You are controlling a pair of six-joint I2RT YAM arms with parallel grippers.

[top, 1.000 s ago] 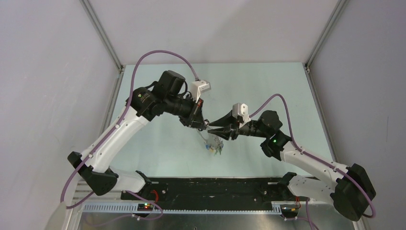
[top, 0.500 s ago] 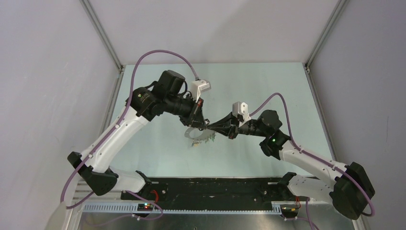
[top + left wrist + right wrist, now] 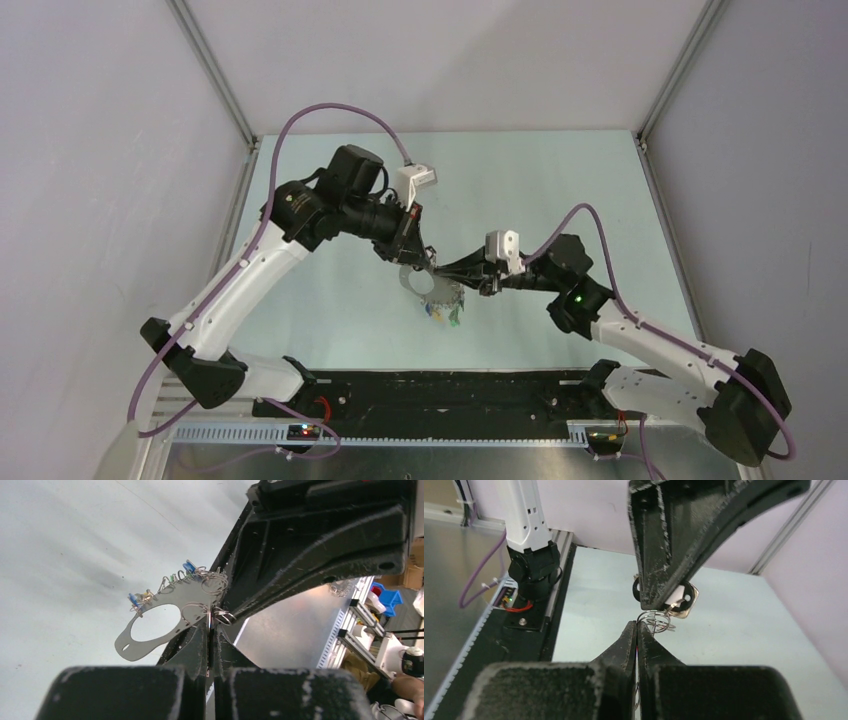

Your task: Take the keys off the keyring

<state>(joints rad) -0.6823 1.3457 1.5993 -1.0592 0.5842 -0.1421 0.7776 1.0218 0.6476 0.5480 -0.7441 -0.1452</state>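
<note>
Counting from the left, two arms lean in over one pale green table, and one keyring hangs between them, held up off the surface near the table's middle. The left gripper reaches down from the upper left. Its jaws are pressed fully together, with only a hairline between the fingers, and its tips pinch the edge of the keyring where a small wire ring sits. In the left wrist view the keyring shows as a flat grey plate with one large oval hole and one small slot at its tail end. Its far rim is fringed with the keys. Two blue tags and one green tag can be counted there, and about four wire loops; the rest are too small to tell apart. From above, the keys dangle as one small cluster below the plate, with blue and green showing. Just right of the keyring, the right gripper comes in low from the right, tip to tip with the left one. Its jaws are also closed to a thin seam, and a wire loop lies right at their tips. Whether that loop is nipped between them cannot be told.
</note>
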